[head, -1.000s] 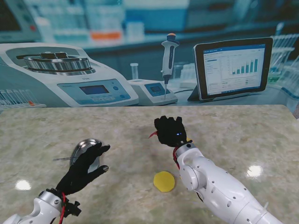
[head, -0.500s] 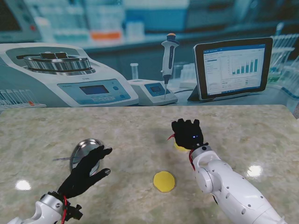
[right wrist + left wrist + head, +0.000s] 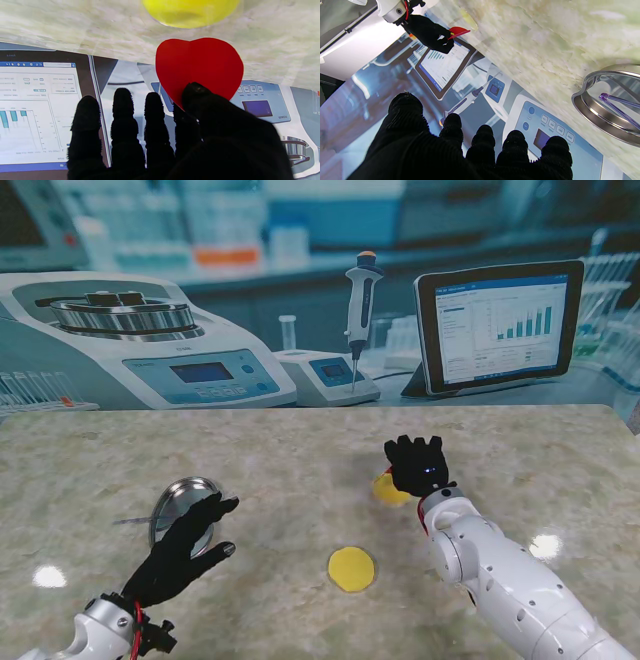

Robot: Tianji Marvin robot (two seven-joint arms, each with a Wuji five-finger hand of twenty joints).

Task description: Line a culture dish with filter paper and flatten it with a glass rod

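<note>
**Red paper pinched over a yellow dish, steel dish waiting on the left**

Nearest to me on the left, the left hand [image 3: 183, 548] hangs above the marble table [image 3: 300, 450] with its fingers [image 3: 482, 140] spread and nothing in them. Partly hidden behind its fingers sits a round steel dish [image 3: 181, 498] — the left wrist view shows a purple-tinted glass rod [image 3: 618, 107] lying inside it, one end resting near the rim; a thin end also sticks out past the dish's left edge in the stand view.

Toward the middle of the table, nearer to me than the right hand, a flat yellow disc [image 3: 352, 568] lies on the marble, well apart from the steel dish.

Farther out on the right, the right hand [image 3: 417, 465] is raised over a second yellow dish [image 3: 387, 488], partly hidden by the glove. From the right wrist view its thumb [image 3: 197, 97] and forefinger pinch the edge of a red, heart-shaped piece of paper [image 3: 200, 67] — the paper stands clear of the table, just beside the yellow dish [image 3: 190, 11]. The other three fingers are stretched straight.
</note>
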